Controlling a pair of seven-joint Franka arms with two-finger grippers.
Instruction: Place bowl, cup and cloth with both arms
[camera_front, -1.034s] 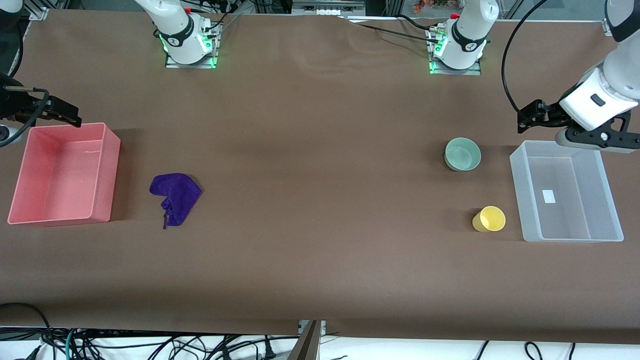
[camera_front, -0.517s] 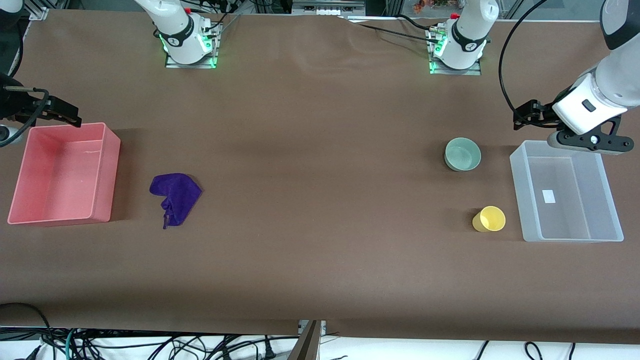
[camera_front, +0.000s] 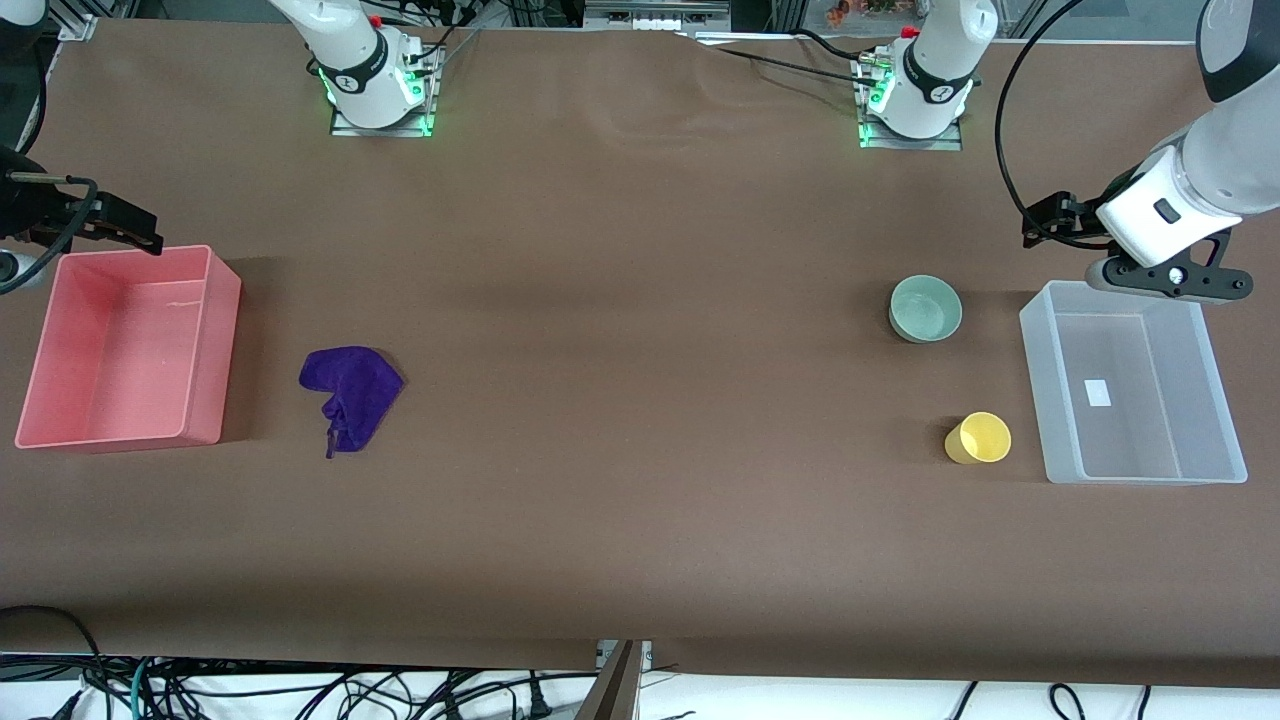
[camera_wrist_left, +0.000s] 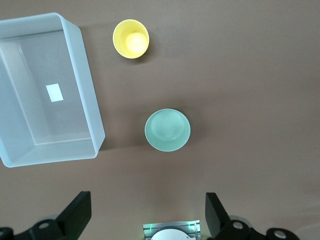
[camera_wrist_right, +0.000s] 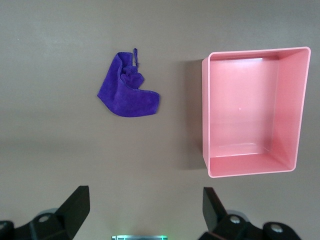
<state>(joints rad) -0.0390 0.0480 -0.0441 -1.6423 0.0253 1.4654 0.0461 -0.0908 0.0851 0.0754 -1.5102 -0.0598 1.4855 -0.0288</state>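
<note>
The pale mint-green bowl (camera_front: 926, 308) stands upright on the brown table, near the clear bin. The yellow cup (camera_front: 978, 438) stands nearer to the front camera than the bowl. Both show in the left wrist view, bowl (camera_wrist_left: 167, 129) and cup (camera_wrist_left: 131, 38). The purple cloth (camera_front: 350, 392) lies crumpled beside the pink bin and shows in the right wrist view (camera_wrist_right: 128, 88). My left gripper (camera_front: 1165, 279) hangs high over the clear bin's rim, open and empty (camera_wrist_left: 147, 202). My right gripper (camera_wrist_right: 144, 200) is open and empty, high over the table by the pink bin.
A clear plastic bin (camera_front: 1040, 370) stands at the left arm's end of the table, with a white label on its floor. A pink bin (camera_front: 222, 340) stands at the right arm's end. Both hold no task object. Cables hang below the table's front edge.
My left gripper has shifted a little along the clear bin's rim toward the bowl. The right arm, bowl, cup and cloth have not moved.
</note>
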